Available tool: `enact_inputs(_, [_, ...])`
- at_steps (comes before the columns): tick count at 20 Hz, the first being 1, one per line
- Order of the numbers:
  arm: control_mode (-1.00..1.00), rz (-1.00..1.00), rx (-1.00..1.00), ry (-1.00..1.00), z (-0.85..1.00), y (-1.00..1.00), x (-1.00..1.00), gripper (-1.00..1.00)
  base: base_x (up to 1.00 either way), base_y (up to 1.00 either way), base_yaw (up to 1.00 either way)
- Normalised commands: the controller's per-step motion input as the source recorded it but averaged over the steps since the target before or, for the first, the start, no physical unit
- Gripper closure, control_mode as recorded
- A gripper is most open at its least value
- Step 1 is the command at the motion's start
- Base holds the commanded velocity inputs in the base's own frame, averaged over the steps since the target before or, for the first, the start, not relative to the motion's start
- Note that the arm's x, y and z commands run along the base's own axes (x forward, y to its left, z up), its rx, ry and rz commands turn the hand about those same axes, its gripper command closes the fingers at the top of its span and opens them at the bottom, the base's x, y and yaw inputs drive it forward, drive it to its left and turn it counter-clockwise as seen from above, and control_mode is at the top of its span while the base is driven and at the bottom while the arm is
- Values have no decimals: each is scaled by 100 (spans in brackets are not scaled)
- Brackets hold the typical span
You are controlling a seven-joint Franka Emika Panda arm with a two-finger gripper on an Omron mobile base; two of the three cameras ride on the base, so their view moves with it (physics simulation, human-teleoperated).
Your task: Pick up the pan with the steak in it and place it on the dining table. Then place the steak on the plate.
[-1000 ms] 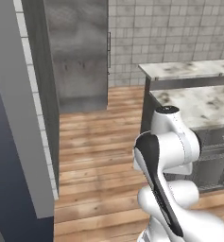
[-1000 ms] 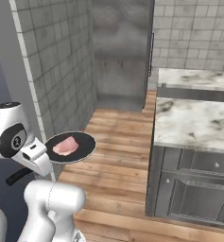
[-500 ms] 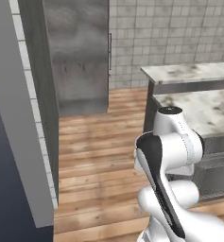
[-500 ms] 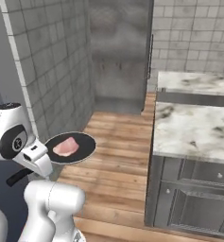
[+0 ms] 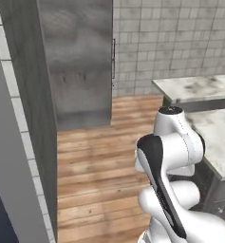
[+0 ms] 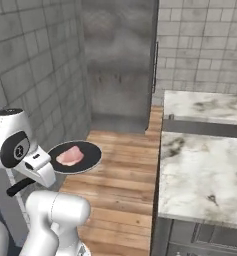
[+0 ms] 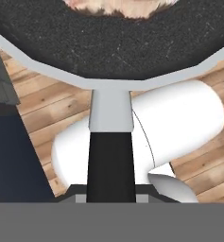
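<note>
While clenched on its handle, hand [image 7: 111,191] just behind pan [image 6: 75,157], steak [image 6: 70,156] inside.

one small round black frying pan [image 6: 75,156] is showing, one flat pink raw steak [image 6: 70,156], two white marble counters [image 6: 200,175].

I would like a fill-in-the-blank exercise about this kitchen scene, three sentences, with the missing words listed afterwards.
1. The steak lies inside the black ____.
2. The claw is shut on the pan's ____.
3. Beneath the pan, the floor is made of ____.

Missing words: pan; handle; wood
</note>
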Motion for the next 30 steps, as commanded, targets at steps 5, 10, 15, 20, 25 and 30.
enact_inputs(5, [100,0,0,0,0,0,0,100,100,0,-3])
enact_inputs(10, [100,0,0,0,0,0,0,100,100,0,-2])
enact_inputs(15, [100,0,0,0,0,0,0,100,100,0,-2])
enact_inputs(20, [100,0,0,0,0,0,0,100,100,0,-2])
enact_inputs(25, [100,0,0,0,0,0,0,100,100,0,-3])
enact_inputs(30, [100,0,0,0,0,0,0,100,100,0,-6])
